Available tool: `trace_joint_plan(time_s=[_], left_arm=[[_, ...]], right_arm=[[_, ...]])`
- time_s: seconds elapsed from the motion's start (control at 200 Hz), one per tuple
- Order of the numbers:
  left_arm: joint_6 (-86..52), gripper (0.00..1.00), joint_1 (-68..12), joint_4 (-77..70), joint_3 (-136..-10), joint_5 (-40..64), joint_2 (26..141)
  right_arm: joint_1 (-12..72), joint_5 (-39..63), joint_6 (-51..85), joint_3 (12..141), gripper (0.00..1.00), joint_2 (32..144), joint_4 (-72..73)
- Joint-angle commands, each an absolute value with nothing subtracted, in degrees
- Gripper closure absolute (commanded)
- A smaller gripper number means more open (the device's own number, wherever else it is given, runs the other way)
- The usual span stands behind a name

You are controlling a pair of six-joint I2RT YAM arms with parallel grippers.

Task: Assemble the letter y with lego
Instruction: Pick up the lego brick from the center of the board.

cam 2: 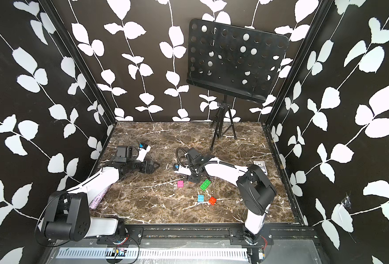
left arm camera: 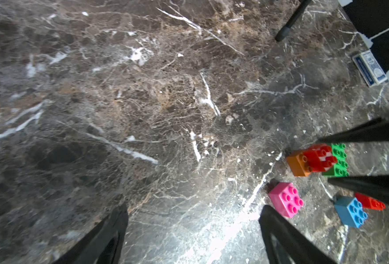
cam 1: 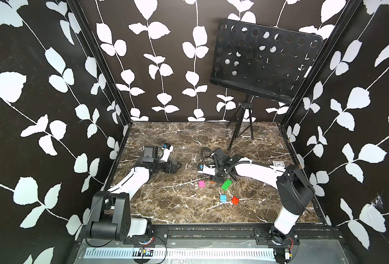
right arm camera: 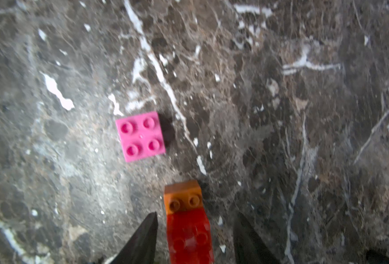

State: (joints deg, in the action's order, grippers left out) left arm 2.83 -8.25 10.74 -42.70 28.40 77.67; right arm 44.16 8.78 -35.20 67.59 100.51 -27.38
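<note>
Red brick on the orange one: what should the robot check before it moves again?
1. The red brick sits on the orange brick: ok, two orange studs stay bare.
2. Red pressed fully down: cannot tell.
3. The right tool is clear of red: ok, a gap on each side.
4. The pink brick is free to grab: ok, alone, studs up.
5. The left tool is open and empty: ok.
</note>
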Motion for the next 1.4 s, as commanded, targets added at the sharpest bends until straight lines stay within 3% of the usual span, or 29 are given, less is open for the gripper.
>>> trace_joint_plan(time_s=[0.0,0.655,1.08,1.395], left_arm=[[3.5,0.08,-8.7,10.0,-41.9,29.5,77.8],[4.0,0.08,-8.6,10.1,-41.8,28.1,77.6],[4.6,0.08,-8.6,10.3,-42.0,27.7,77.7],[5.2,0.08,-8.6,10.8,-42.3,26.1,77.5]], right_arm=[[44.2,8.2,-36.9,66.4,0.48,100.3,-30.5],[44.2,11.5,-36.0,69.6,0.49,107.2,-27.6],[44.2,11.8,-35.8,69.7,0.71,107.3,-27.9],[46.8,11.3,-36.5,71.0,0.77,102.8,-30.2]])
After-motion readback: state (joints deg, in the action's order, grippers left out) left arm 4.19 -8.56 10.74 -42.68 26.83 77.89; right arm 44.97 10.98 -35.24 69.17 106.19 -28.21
